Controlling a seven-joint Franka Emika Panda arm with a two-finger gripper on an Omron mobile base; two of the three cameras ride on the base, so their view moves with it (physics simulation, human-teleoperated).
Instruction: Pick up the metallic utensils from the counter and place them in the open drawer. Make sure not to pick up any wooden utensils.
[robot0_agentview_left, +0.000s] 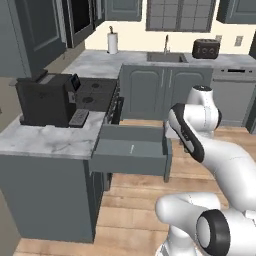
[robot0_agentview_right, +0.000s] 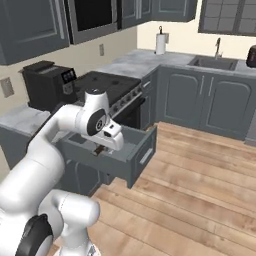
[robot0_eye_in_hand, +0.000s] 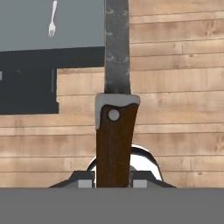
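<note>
Hand view: the end effector (robot0_eye_in_hand: 113, 183) is closed on the knife (robot0_eye_in_hand: 115, 109), its two finger tips (robot0_eye_in_hand: 85, 183) pressed against either side of the dark brown handle near its butt. A rivet shows on the handle just under the pale metal collar, and the mottled grey blade runs straight away from the hand to the top edge of the picture. Beneath the knife lies the wooden plank floor (robot0_eye_in_hand: 175, 87). At the upper left is the flat grey bottom of the open drawer (robot0_eye_in_hand: 26, 26), with the small pale silver fork (robot0_eye_in_hand: 52, 19) lying inside it, tines toward the camera; the blade's far part overlaps the drawer's edge in this view.

Right base view: the end effector (robot0_agentview_right: 101, 149) hangs at the drawer's (robot0_agentview_right: 135, 155) near side, well above its rim, a dark sliver of the knife below the white hand.

Left base view: the drawer (robot0_agentview_left: 131, 150) stands pulled out from the grey cabinet under the marble top (robot0_agentview_left: 50, 140), which carries a black coffee machine (robot0_agentview_left: 44, 99).
</note>
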